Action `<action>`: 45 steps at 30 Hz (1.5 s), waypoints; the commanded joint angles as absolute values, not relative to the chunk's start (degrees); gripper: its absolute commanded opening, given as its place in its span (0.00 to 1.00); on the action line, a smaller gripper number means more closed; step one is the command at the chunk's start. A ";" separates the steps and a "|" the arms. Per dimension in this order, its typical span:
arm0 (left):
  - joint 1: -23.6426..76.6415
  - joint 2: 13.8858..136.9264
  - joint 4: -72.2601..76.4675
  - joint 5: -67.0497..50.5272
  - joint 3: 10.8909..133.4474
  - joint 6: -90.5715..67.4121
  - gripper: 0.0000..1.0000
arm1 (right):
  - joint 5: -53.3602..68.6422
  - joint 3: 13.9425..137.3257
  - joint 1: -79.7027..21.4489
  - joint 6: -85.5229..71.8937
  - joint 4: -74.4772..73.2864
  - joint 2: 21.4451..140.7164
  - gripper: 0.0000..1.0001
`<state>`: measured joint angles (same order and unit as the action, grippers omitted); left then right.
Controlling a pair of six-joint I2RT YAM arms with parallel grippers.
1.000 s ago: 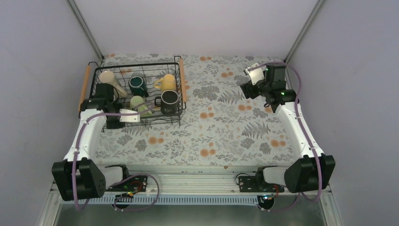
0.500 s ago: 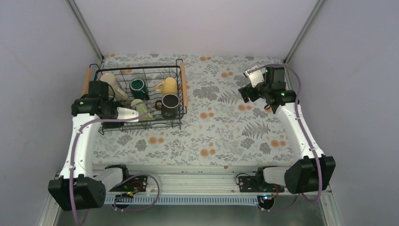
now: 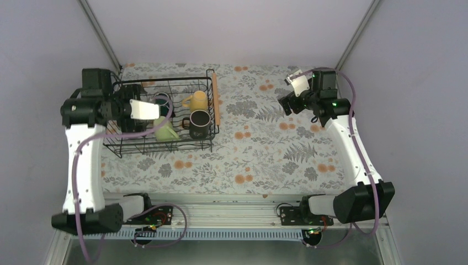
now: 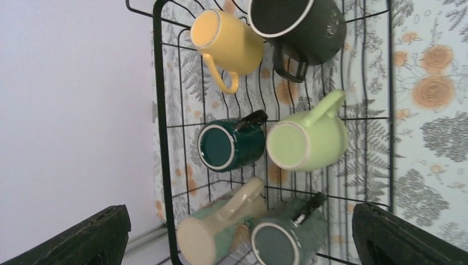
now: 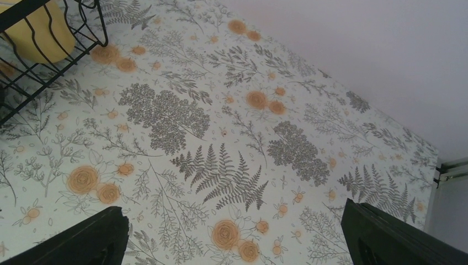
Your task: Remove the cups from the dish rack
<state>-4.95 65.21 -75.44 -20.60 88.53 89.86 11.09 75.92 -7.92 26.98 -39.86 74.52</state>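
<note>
The dish rack [image 3: 165, 149], black wire with wooden handles, stands at the table's far left. My left gripper [image 3: 126, 113] hangs open above its left end, holding nothing. In the left wrist view the rack [image 4: 160, 110] holds a yellow cup [image 4: 229, 41], a black cup [image 4: 301, 22], a dark teal cup [image 4: 229, 144] and a pale green cup [image 4: 309, 141]. A patterned cream cup [image 4: 221, 229] and a grey-green cup [image 4: 290, 237] lie on their sides under the left gripper [image 4: 243, 243]. My right gripper [image 3: 290, 102] is open over bare cloth [image 5: 237, 234].
A floral cloth [image 3: 259, 149] covers the table. Grey walls close in the back and both sides, with metal posts in the far corners. The right wrist view catches the rack's corner [image 5: 83, 27] and the yellow cup [image 5: 38, 33] at its upper left.
My left gripper has opened and the left arm has risen from the rack's near-left side to above its left end. The right gripper opened a little wider and shifted slightly.
</note>
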 commanded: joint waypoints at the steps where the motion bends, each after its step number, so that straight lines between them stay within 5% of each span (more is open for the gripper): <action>1: -4.49 72.93 -77.77 -23.82 92.80 94.93 1.00 | 13.50 78.53 -9.09 27.66 -41.50 75.29 1.00; 7: -3.41 73.46 -74.36 -27.44 87.08 110.22 0.95 | 13.80 78.43 -9.75 27.86 -41.53 75.99 1.00; 15: 3.86 83.38 -70.96 -19.88 90.71 100.46 0.63 | 12.90 76.51 -9.99 29.40 -41.35 76.36 0.99; 22: 10.56 91.14 -68.93 -10.21 89.50 92.90 0.04 | 12.98 74.86 -10.09 29.59 -40.57 76.83 0.99; 30: 12.89 92.20 -66.95 -5.11 83.56 91.85 0.03 | 12.26 72.75 -10.10 30.56 -39.42 77.15 1.00; 33: 13.19 91.85 -65.69 -4.23 81.36 92.02 0.26 | 12.36 71.97 -10.09 30.51 -39.15 77.48 1.00; 36: 13.37 92.00 -64.93 -4.21 80.21 91.73 0.35 | 12.80 71.43 -10.06 30.42 -38.73 77.85 1.00; 45: 14.62 92.07 -63.00 -1.75 76.16 91.67 0.36 | 13.07 71.44 -10.09 30.24 -38.55 78.57 0.99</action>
<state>13.89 93.21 -64.27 -3.29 78.13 91.85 12.36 71.59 -9.43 29.12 -39.81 78.24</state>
